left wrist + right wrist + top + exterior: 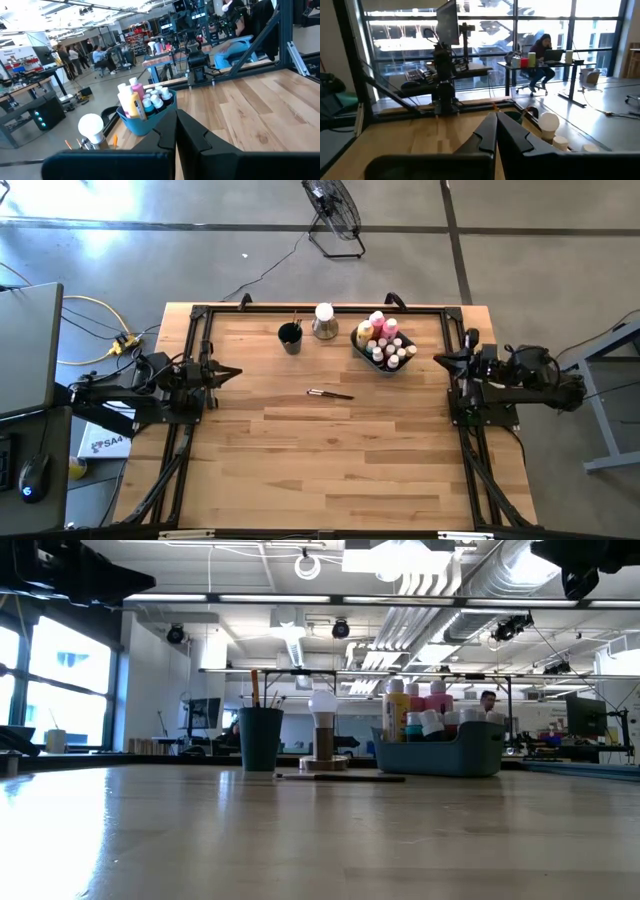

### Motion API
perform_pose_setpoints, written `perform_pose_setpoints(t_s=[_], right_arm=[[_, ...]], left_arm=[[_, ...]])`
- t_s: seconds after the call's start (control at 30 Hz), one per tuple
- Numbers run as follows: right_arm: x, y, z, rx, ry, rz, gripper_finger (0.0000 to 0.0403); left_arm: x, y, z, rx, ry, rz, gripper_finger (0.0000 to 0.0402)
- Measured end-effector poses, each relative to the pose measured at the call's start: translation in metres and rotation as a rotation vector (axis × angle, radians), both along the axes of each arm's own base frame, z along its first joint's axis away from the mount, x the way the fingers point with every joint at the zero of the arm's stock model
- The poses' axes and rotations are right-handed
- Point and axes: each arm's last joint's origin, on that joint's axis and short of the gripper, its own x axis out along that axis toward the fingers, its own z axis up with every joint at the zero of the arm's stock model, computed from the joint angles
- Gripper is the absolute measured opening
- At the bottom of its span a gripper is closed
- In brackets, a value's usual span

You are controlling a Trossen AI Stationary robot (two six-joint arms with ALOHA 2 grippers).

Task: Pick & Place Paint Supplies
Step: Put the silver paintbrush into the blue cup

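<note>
A grey-blue bin [383,348] at the far right of the table holds pink, yellow and teal paint bottles [380,330] and small white-capped pots [156,98]. One thin dark-handled brush [330,394] lies flat on the wood near the table's middle. More brushes stand in a dark round cup [290,337] at the far edge. My left gripper [237,372] hangs shut over the left side of the table, pointing level toward the middle. My right gripper [437,360] hangs shut over the right side, also level. Neither has anything between its fingers [176,131] [496,131].
A wooden stand with a white round top [324,320] sits between the cup and the bin. A black frame [320,308] runs along the table's far and side edges. Bare wood spreads over the near half [330,470]. A fan [335,215] stands on the floor beyond.
</note>
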Motion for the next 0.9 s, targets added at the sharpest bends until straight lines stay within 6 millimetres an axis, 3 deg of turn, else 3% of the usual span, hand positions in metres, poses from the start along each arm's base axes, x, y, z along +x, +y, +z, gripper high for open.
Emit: perform_pose_setpoints(t_s=[0.13,0.57,0.9], right_arm=[[0.005,0.001,-0.003,0.006,-0.049,0.017,0.0003],[0.043,0.001,-0.073,0.051,-0.008,0.028,0.0003],[0.05,0.003,-0.095,0.043,0.016,0.1,0.0003]], left_arm=[[0.0,0.0,0.0,-0.009,0.0,-0.006,0.0001],[0.017,0.0,-0.039,-0.039,-0.004,-0.004,0.0001],[0.02,-0.001,-0.05,-0.069,0.04,-0.056,0.0001]])
